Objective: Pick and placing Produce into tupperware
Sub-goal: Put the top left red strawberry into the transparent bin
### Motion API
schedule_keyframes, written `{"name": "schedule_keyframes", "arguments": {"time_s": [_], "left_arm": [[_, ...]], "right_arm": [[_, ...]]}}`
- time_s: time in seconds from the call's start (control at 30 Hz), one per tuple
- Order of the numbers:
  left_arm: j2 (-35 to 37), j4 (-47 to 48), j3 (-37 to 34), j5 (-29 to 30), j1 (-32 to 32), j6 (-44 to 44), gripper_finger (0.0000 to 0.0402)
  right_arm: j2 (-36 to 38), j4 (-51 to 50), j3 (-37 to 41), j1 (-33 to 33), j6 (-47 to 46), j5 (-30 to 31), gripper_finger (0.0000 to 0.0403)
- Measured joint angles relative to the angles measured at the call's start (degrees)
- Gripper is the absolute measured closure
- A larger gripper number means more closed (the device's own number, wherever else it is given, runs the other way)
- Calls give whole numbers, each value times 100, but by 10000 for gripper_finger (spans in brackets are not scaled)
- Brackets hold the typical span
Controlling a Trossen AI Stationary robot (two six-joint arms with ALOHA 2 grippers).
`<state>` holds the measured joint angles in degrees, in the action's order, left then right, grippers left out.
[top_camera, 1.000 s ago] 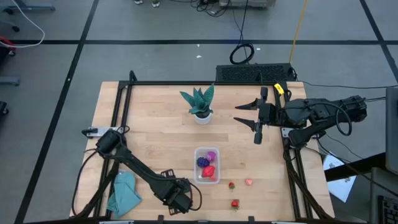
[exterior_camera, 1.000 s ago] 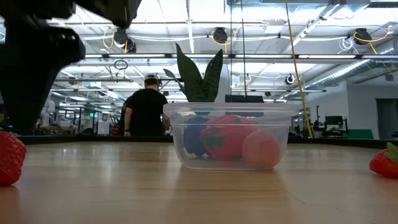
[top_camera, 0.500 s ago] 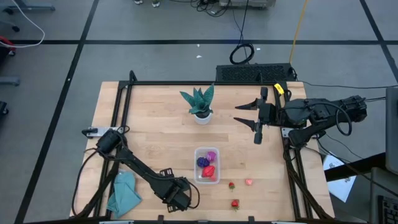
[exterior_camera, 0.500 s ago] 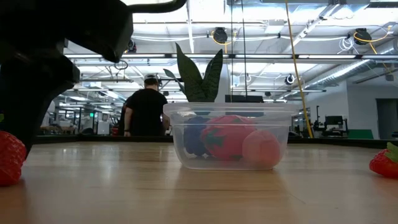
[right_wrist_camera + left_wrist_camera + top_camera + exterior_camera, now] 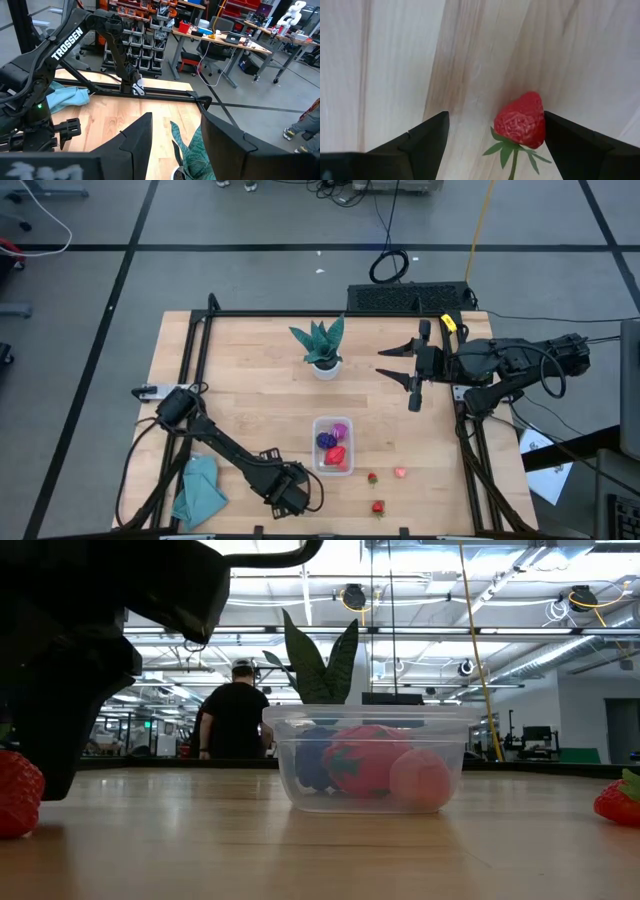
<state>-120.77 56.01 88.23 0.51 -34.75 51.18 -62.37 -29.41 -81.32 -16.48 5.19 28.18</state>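
Note:
My left gripper [image 5: 289, 498] is open and points down near the table's near edge. In the left wrist view its fingers stand either side of a red strawberry [image 5: 521, 121] lying on the wood, much closer to one finger [image 5: 570, 142]. The low view shows that strawberry [image 5: 15, 795] beside the dark gripper; the high view hides it. The clear tupperware [image 5: 333, 445] [image 5: 370, 760] holds a dark purple, a magenta and red pieces. Two red strawberries [image 5: 372, 477] [image 5: 378, 506] and a pale pink piece [image 5: 400, 473] lie on the table to its right. My right gripper [image 5: 388, 363] hangs open over the far right. My left gripper comes from above, pointing down, with the strawberry's side [image 5: 540, 127] right beside one finger. I cannot tell whether that finger touches it. The other finger [image 5: 427, 140] stands well apart. The strawberry lies on the table.
A green potted plant [image 5: 322, 345] stands at the table's far middle, close to my right gripper. A teal cloth [image 5: 198, 488] lies at the near left corner. A black frame rail [image 5: 300, 313] runs along the far edge. A person [image 5: 235, 715] stands in the room behind.
My left gripper has come down toward the strawberry at the near edge: in the low view its dark body fills more of the picture and now reaches the table beside the strawberry. The strawberry, the tupperware and my right arm have kept still.

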Motion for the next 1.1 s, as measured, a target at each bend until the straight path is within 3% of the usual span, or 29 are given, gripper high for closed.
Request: {"name": "schedule_keyframes", "arguments": {"time_s": [0.97,1.1], "left_arm": [[0,-87,0,0,12,-94,85],[0,-31,0,-3,12,-14,85]], "right_arm": [[0,-94,0,-1,-66,-16,243],[0,-85,0,1,-72,-239,243]]}}
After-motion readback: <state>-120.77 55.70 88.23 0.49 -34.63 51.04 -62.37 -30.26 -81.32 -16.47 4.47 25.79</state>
